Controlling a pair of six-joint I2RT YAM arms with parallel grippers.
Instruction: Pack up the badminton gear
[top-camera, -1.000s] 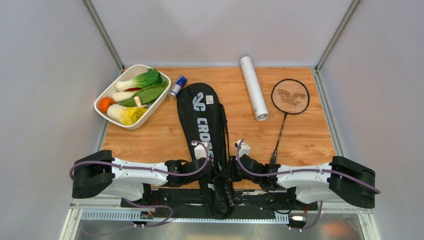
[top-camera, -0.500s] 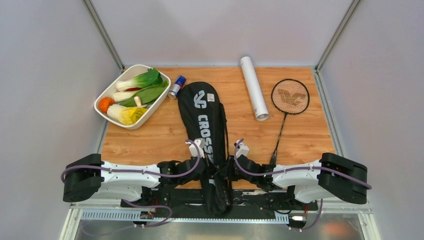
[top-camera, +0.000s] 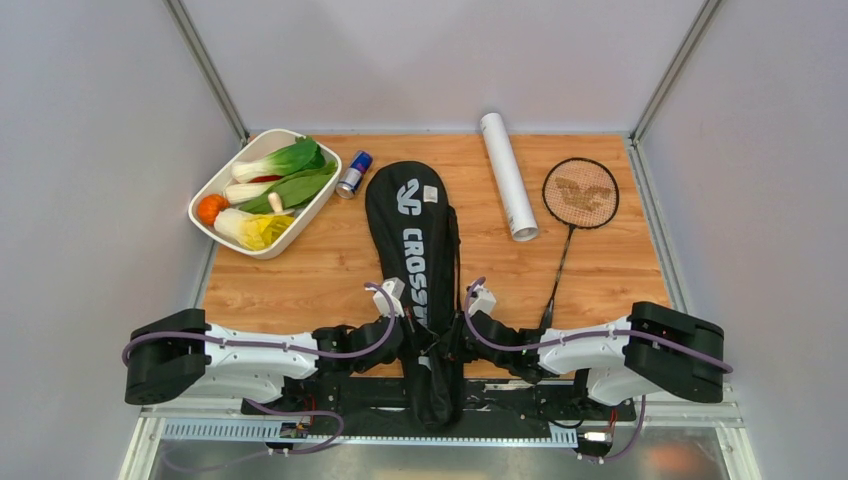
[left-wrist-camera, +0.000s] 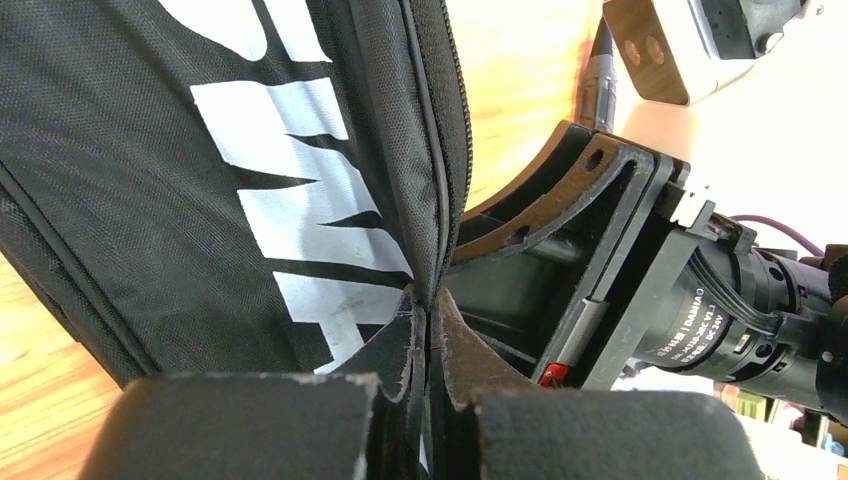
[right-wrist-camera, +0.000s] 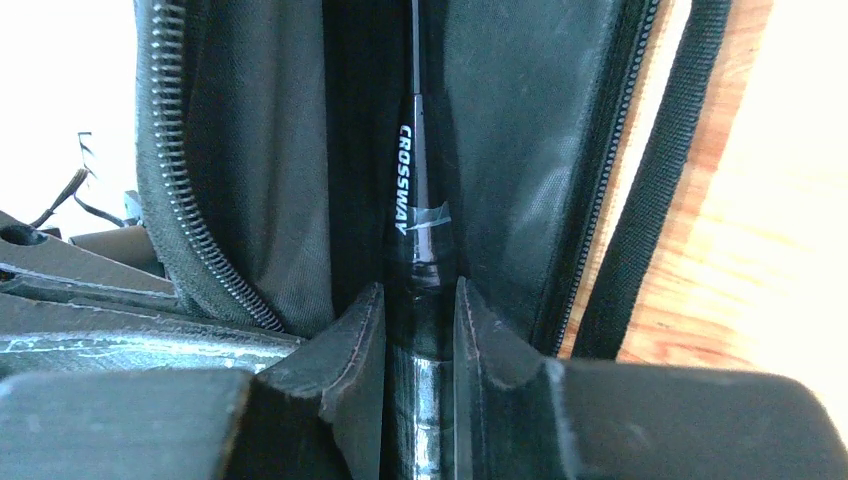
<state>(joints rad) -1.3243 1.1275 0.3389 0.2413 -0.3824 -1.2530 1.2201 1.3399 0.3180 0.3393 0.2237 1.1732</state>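
Note:
The black "CROSSWAY" racket bag lies lengthwise down the middle of the table, its narrow end hanging over the near edge. My left gripper is shut on the bag's zipper edge. My right gripper is shut on the handle of a dark racket that lies inside the open bag. A second racket lies on the right of the table. The white tube lies beside it. No shuttlecocks show.
A white tray of vegetables stands at the far left. A blue-silver drink can lies between the tray and the bag. Frame posts rise at both far corners of the wooden table.
The left gripper has moved slightly away from the near edge, and the bag has slid farther onto the table and shifted slightly right at its wide end. The right arm's base link has swung inward.

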